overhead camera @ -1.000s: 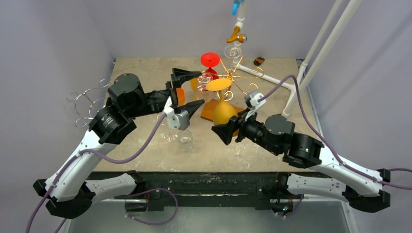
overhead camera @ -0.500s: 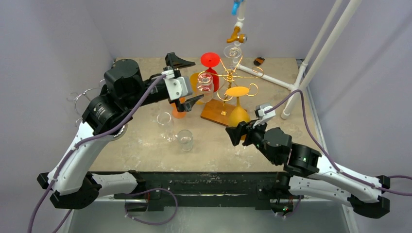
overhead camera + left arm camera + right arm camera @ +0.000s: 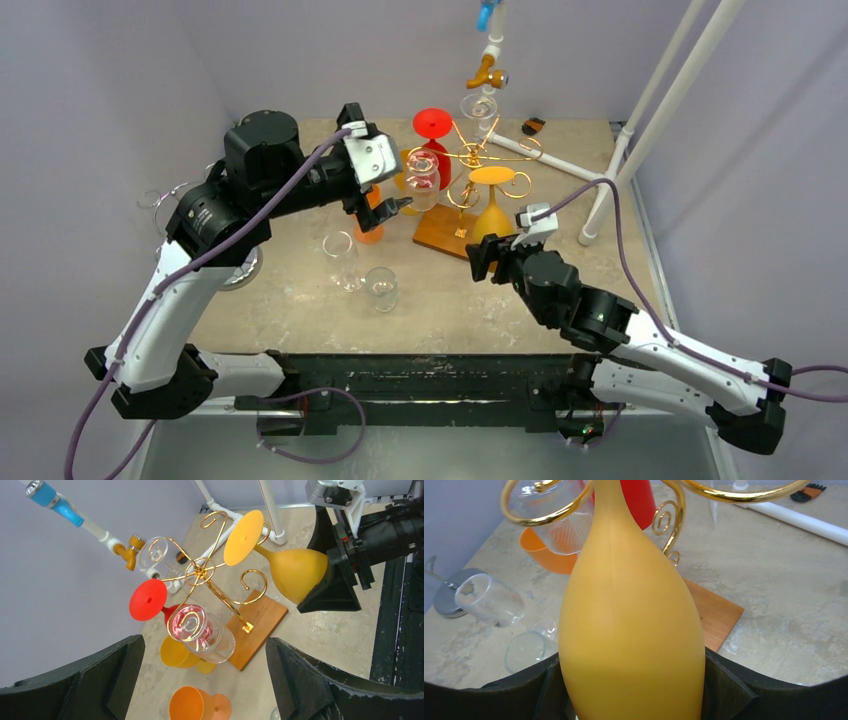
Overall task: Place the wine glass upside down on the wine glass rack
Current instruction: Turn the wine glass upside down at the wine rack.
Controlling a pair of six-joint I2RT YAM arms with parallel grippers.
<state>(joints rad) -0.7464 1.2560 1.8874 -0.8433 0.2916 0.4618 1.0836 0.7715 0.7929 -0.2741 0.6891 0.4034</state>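
The wine glass (image 3: 489, 222) is yellow and hangs bowl-down, with my right gripper (image 3: 487, 255) shut on its bowl (image 3: 631, 620). Black pads (image 3: 729, 685) press both sides of the bowl. Its stem rises between the gold arms of the wine glass rack (image 3: 470, 155), and its round foot (image 3: 243, 537) sits level with a hook. The rack (image 3: 200, 572) stands on a wooden base (image 3: 440, 232). My left gripper (image 3: 375, 160) hovers wide open above and left of the rack (image 3: 544, 515), holding nothing (image 3: 202, 642).
A clear glass (image 3: 422, 170) and a red glass (image 3: 432, 125) hang upside down on the rack. An orange glass (image 3: 368, 225) and two clear glasses (image 3: 340, 255) (image 3: 381, 288) stand on the table. White pipes (image 3: 560, 165) run behind; a wire rack (image 3: 165, 205) sits left.
My left gripper has opened wide and turned almost in place. My right gripper has swung the yellow glass from tilted to upright, bowl down, in under the rack's hook.
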